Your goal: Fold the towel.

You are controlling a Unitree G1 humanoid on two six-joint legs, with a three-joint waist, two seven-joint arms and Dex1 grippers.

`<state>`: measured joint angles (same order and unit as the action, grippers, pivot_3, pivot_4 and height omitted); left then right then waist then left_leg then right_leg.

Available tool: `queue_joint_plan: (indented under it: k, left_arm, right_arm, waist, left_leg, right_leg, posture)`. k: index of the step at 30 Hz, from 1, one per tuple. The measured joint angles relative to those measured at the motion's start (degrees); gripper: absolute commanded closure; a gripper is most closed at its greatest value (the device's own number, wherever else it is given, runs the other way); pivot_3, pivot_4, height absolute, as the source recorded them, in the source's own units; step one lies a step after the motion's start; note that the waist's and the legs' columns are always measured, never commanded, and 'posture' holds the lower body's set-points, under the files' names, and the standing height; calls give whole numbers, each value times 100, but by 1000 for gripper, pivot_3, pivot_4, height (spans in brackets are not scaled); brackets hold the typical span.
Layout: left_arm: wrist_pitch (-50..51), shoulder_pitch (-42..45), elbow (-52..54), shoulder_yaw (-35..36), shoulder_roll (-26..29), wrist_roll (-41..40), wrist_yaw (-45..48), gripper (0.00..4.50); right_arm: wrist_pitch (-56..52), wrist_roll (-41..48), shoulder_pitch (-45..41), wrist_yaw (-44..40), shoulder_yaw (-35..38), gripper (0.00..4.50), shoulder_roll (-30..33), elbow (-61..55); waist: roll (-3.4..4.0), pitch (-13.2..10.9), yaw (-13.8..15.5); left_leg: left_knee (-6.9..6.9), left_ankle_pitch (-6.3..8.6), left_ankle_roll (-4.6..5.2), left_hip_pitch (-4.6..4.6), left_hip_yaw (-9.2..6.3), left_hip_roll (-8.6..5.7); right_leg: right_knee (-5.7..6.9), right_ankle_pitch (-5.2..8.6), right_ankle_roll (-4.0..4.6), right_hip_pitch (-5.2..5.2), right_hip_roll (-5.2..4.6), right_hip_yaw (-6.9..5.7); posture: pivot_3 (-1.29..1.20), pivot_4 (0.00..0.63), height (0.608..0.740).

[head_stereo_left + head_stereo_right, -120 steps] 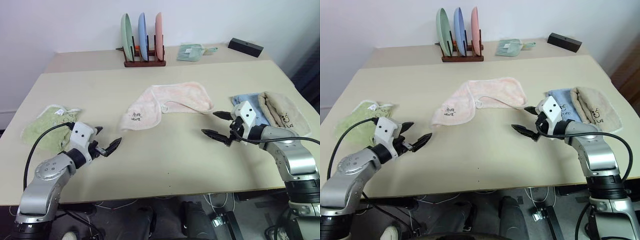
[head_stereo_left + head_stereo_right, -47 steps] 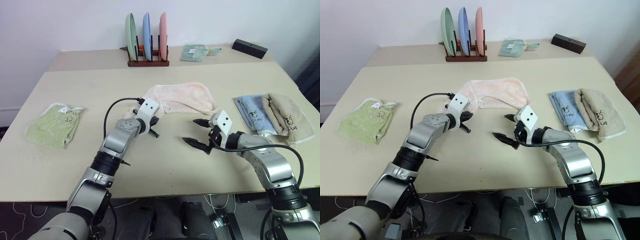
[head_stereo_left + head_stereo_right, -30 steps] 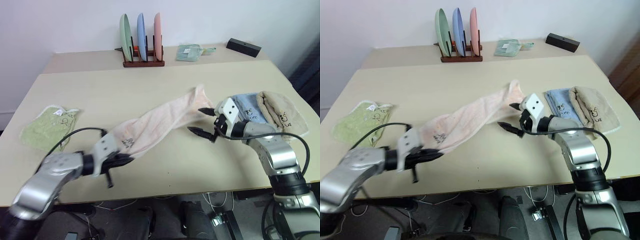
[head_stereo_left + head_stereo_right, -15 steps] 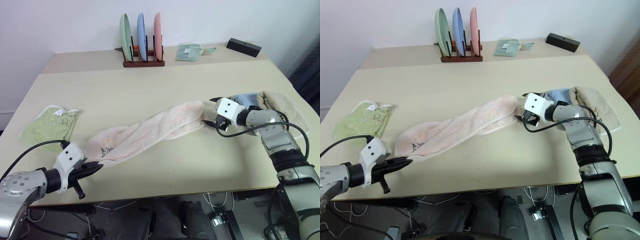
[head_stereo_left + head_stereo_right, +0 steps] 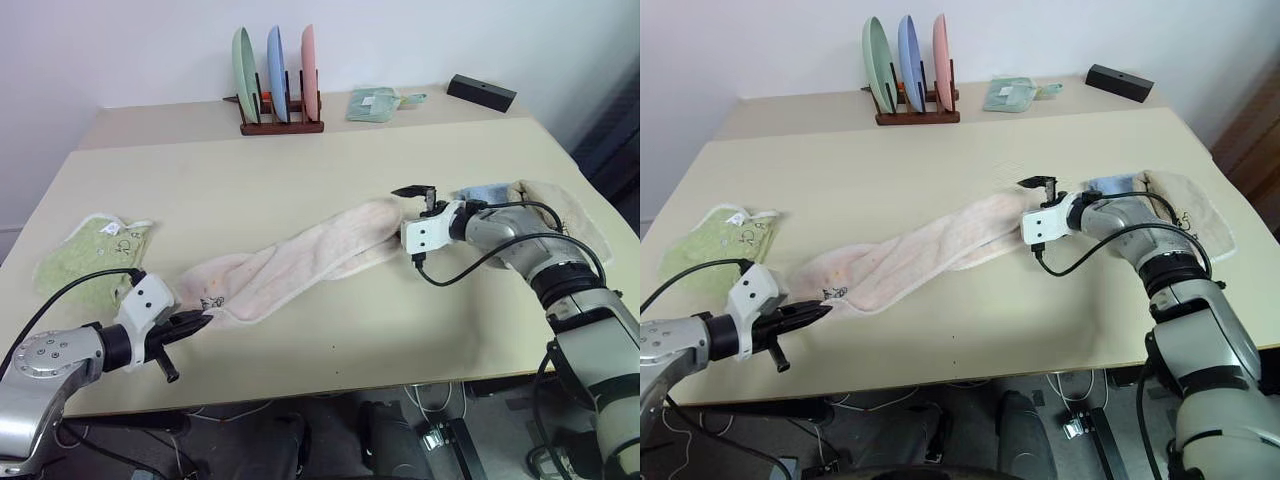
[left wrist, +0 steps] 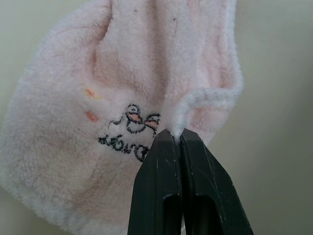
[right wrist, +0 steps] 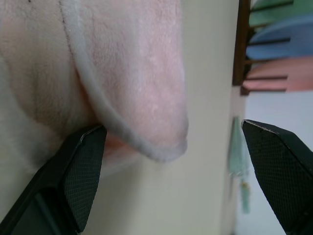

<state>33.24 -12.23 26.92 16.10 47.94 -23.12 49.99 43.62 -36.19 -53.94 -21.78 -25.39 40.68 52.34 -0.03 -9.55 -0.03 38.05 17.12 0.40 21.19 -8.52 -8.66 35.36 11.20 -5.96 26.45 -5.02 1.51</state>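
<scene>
The pale pink towel (image 5: 300, 255) lies stretched in a long twisted band, running from the front left of the table to the right middle. My left gripper (image 5: 200, 322) is shut on the towel's front-left corner. In the left wrist view, the gripper (image 6: 176, 134) pinches the hem beside the dark printed mark (image 6: 129, 129). My right gripper (image 5: 412, 225) is open at the towel's far right end. In the right wrist view, the gripper (image 7: 172, 125) has the towel's rounded edge (image 7: 142, 98) lying between its spread fingers.
A light green towel (image 5: 85, 260) lies at the left edge. Folded blue (image 5: 490, 192) and beige (image 5: 565, 215) towels sit just behind my right arm. At the back stand a plate rack (image 5: 275, 90), a folded green cloth (image 5: 372, 103) and a black box (image 5: 480, 92).
My left gripper took the towel's marked corner and pulled it to the front left, drawing the towel into a long band. My right gripper rolled over and moved up to the towel's right end.
</scene>
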Motion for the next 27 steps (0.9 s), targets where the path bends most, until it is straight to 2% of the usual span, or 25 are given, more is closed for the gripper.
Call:
queue_joint_plan:
  k: [3,10,21,27]
  left_arm:
    - [-17,-65,1,-7,-50,1,-41,4500]
    - [-301,-356,-51,-8,-197,65,-79,4500]
    - [-527,-161,-352,-130,-209,141,-98,4500]
    - [-475,-137,-281,107,-217,-128,-122,4500]
  right_arm:
    - [204,-174,-67,264,-119,875,-48,204]
    - [567,-289,-67,352,-160,4327,-45,324]
    - [692,-124,37,196,-103,4422,98,240]
    - [728,1175,698,-1219,234,4422,628,-484]
  waist:
    - [0,0,-24]
    - [0,0,-77]
    - [0,0,-65]
    - [0,0,-71]
  left_leg:
    - [-1,0,0,-1,2,2]
    - [-8,1,-2,-8,13,10]
    - [-8,2,-1,-12,18,12]
    - [-7,5,5,-15,22,15]
  right_leg:
    - [-1,-1,1,0,2,1]
    - [-1,-2,3,0,9,9]
    - [-3,-4,6,-2,13,15]
    - [-8,-4,5,-8,12,17]
  posture:
    - [0,150,738]
    - [0,150,738]
    - [0,150,738]
    - [0,150,738]
